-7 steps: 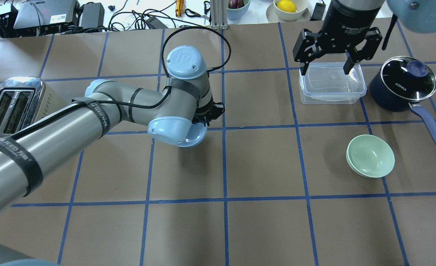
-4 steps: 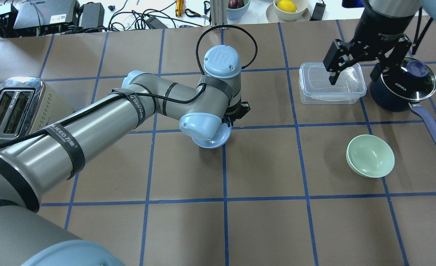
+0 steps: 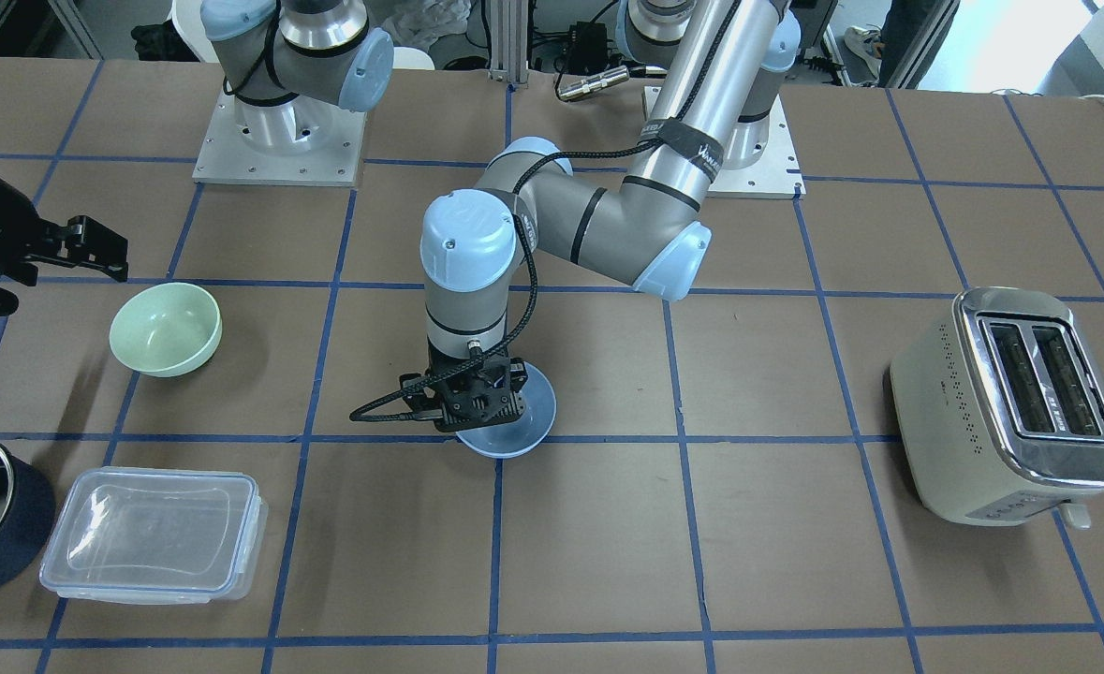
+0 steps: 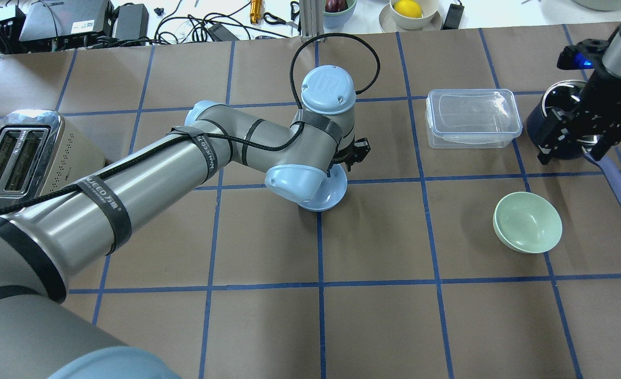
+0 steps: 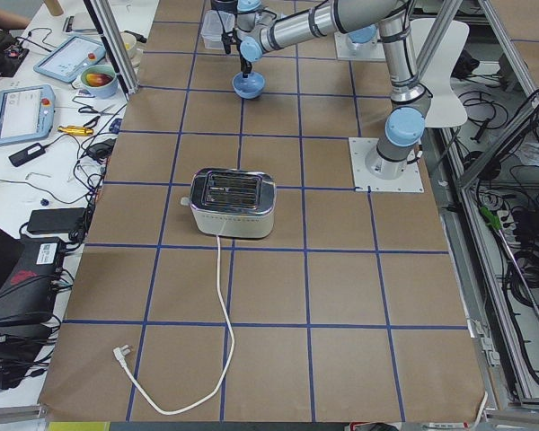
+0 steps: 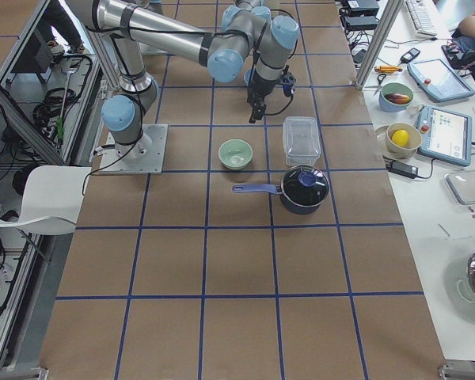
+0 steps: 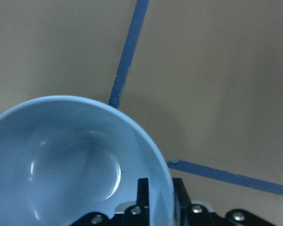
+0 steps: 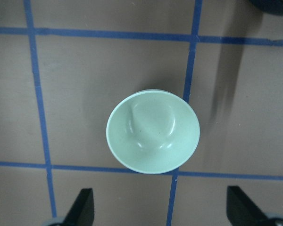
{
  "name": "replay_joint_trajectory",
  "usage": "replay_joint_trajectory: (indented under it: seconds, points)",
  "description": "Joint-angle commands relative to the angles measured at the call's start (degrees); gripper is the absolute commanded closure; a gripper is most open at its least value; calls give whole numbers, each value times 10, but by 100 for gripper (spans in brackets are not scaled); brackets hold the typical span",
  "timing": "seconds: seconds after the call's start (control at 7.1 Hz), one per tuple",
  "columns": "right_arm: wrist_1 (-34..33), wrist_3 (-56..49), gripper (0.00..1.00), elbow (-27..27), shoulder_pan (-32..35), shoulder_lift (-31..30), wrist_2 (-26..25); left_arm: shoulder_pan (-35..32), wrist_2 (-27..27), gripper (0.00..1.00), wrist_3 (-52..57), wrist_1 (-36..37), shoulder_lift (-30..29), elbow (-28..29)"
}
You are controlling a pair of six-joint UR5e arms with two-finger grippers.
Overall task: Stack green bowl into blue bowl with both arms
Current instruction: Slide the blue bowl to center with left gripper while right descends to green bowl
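The blue bowl [image 4: 333, 192] is near the table's middle, on a tape crossing. My left gripper [image 4: 350, 156] is opening at its far rim; in the left wrist view one finger [image 7: 143, 195] is inside the blue bowl [image 7: 70, 160] and the other outside. I cannot tell whether the bowl rests on the table or hangs just above it. The green bowl [image 4: 527, 222] stands upright and empty at the right. My right gripper [image 4: 571, 149] is open and empty, high beyond it, over the saucepan. The right wrist view looks straight down on the green bowl [image 8: 153, 132] ahead of the spread fingers [image 8: 84, 207].
A navy saucepan [image 4: 538, 129] with a glass lid stands at the far right, its handle [image 4: 614, 187] pointing towards the robot beside the green bowl. A clear lidded plastic container [image 4: 472, 118] is left of it. A toaster [image 4: 20, 152] stands at the left.
My left arm has carried the blue bowl rightward to the table's middle. My right gripper has swung from above the plastic container to the right, over the saucepan, still open.
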Motion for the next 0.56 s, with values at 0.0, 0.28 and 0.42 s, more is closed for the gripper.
replay_joint_trajectory:
  seconds: [0.0,0.28,0.42]
  points:
    - [-159,-60,0,119,-58,6,4,98,-23,0,166,-60,78,-2]
    - [-283,-65,0,203,-74,13,10,216,-33,0,335,-199,172,7]
    - [-361,-92,4,241,-78,37,7,245,-48,0,368,-253,209,10]
